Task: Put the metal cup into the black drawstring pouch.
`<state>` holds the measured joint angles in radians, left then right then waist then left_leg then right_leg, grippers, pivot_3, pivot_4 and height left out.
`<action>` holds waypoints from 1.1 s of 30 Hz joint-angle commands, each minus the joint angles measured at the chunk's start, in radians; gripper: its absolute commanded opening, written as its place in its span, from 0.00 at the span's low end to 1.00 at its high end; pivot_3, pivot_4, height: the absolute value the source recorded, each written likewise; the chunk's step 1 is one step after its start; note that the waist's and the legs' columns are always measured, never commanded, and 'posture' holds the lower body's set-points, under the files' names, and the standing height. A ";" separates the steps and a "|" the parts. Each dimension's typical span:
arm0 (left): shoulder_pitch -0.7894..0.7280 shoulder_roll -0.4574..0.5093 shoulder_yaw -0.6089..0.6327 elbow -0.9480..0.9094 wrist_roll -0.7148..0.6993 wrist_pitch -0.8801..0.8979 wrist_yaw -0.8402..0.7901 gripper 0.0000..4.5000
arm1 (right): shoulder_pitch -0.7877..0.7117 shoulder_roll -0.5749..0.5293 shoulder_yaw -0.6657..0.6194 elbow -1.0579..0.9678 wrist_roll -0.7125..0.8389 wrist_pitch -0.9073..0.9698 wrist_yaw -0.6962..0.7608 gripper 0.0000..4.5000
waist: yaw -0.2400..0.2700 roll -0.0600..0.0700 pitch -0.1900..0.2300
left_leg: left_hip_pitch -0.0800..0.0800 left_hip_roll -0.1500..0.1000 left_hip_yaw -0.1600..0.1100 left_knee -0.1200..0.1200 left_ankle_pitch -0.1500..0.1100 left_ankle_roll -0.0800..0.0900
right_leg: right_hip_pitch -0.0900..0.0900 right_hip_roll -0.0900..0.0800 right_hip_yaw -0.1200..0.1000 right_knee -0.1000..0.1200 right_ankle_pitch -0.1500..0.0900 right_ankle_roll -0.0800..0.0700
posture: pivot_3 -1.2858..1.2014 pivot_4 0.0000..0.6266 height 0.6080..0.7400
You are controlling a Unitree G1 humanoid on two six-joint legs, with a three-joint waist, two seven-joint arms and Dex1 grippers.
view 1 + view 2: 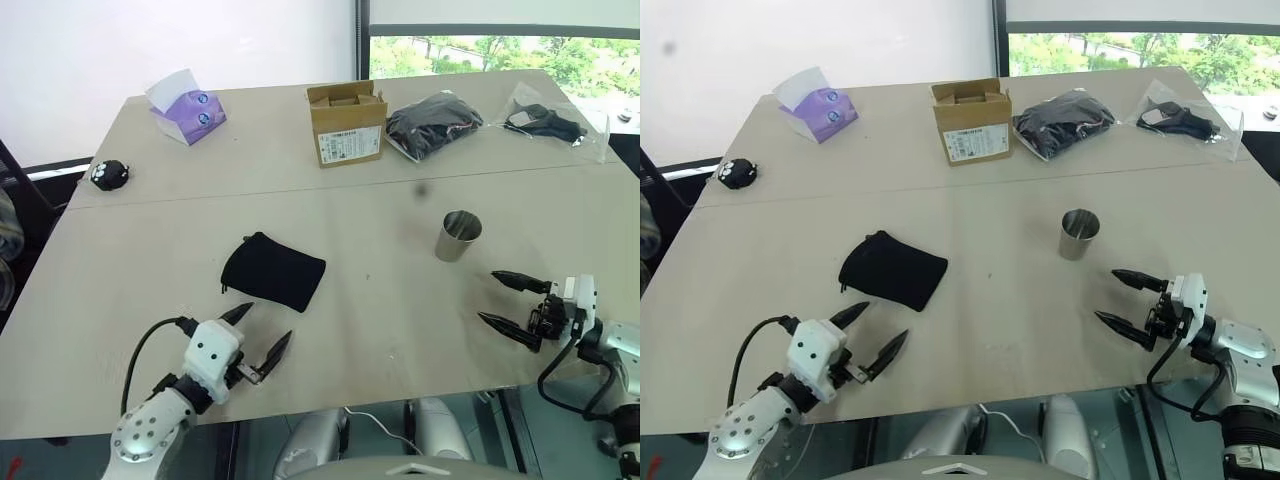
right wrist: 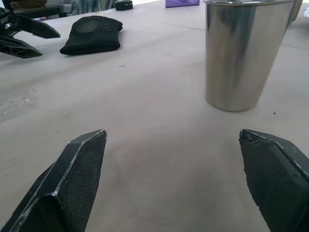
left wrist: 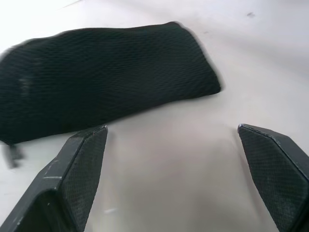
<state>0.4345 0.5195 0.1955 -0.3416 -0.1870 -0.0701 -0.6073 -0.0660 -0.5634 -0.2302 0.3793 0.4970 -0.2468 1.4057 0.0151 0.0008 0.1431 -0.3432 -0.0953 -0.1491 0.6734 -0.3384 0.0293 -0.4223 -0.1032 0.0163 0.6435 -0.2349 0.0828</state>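
While the cup (image 1: 458, 236) stands upright and untouched on the worktop (image 1: 380, 300), nothing of the task looks done yet. The pouch (image 1: 273, 269) lies flat and closed-looking on the worktop, well apart from the cup and toward the robot's left; whether its mouth is loosened cannot be told.

The right gripper (image 1: 512, 302) hovers near the cup, on the near side of it, jaws spread wide and empty, pointing across toward the left. The left gripper (image 1: 259, 335) sits just short of the pouch, also released and holding nothing, its fingers aimed at the pouch's near edge.

By my reading, everything is left: grasping the cup, getting the pouch mouth open or lifted, and sliding the cup inside. Both arms seem placed for their first grasps, one per thing.
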 commanded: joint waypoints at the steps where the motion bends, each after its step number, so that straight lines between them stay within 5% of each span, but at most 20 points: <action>1: -0.102 0.104 0.077 0.127 0.023 -0.202 -0.078 1.00 | 0.013 0.007 0.002 -0.055 0.025 0.007 0.007 0.99 | 0.000 0.000 0.000 | 0.000 0.000 0.000 0.000 0.000 0.000 | 0.000 0.000 0.000 0.000 0.000 0.000 | 0.52 0.24 1.00; 9: -0.473 0.388 0.055 0.673 0.118 -0.634 -0.243 1.00 | 0.095 0.043 0.028 -0.183 0.048 0.044 -0.017 0.99 | -0.010 0.001 0.000 | -0.001 -0.002 0.000 0.000 0.000 0.000 | -0.001 0.000 0.000 -0.001 0.000 0.000 | 0.52 0.24 1.00; 15: -0.724 0.456 -0.035 0.999 0.247 -0.872 -0.216 1.00 | 0.106 0.059 0.026 -0.191 0.044 0.028 -0.042 0.99 | -0.013 0.000 0.000 | -0.001 -0.002 -0.001 0.000 0.000 0.000 | -0.001 0.000 -0.001 0.000 0.000 0.000 | 0.52 0.24 1.00; 20: -0.898 0.525 -0.192 1.165 0.717 -1.131 0.075 1.00 | 0.137 0.069 0.023 -0.246 0.061 0.038 -0.065 0.99 | -0.021 -0.001 0.000 | -0.001 -0.003 -0.003 0.000 0.000 0.000 | -0.001 0.000 -0.003 -0.001 0.000 0.001 | 0.52 0.24 1.00; 28: -1.081 0.545 -0.420 1.226 1.175 -1.204 0.624 1.00 | 0.158 0.072 0.032 -0.322 0.075 0.067 -0.097 0.99 | -0.026 -0.001 0.000 | -0.002 -0.003 0.000 0.000 0.000 0.000 | -0.003 0.000 0.000 0.003 0.000 0.001 | 0.52 0.24 1.00; 33: -1.150 0.549 -0.548 1.260 1.302 -1.228 0.860 1.00 | 0.173 0.071 0.028 -0.390 0.133 0.092 -0.071 0.99 | -0.025 -0.001 0.000 | -0.002 -0.004 0.000 0.000 0.000 0.000 | -0.003 0.000 0.000 0.004 0.000 0.002 | 0.52 0.24 1.00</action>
<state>-0.7051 1.0471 -0.3275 0.9135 1.0829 -1.2733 0.1832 0.0988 -0.4890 -0.1926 0.0427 0.5833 -0.1670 1.3155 -0.0094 -0.0003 0.1428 -0.3451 -0.0995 -0.1489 0.6738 -0.3384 0.0296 -0.4258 -0.1032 0.0166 0.6473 -0.2345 0.0843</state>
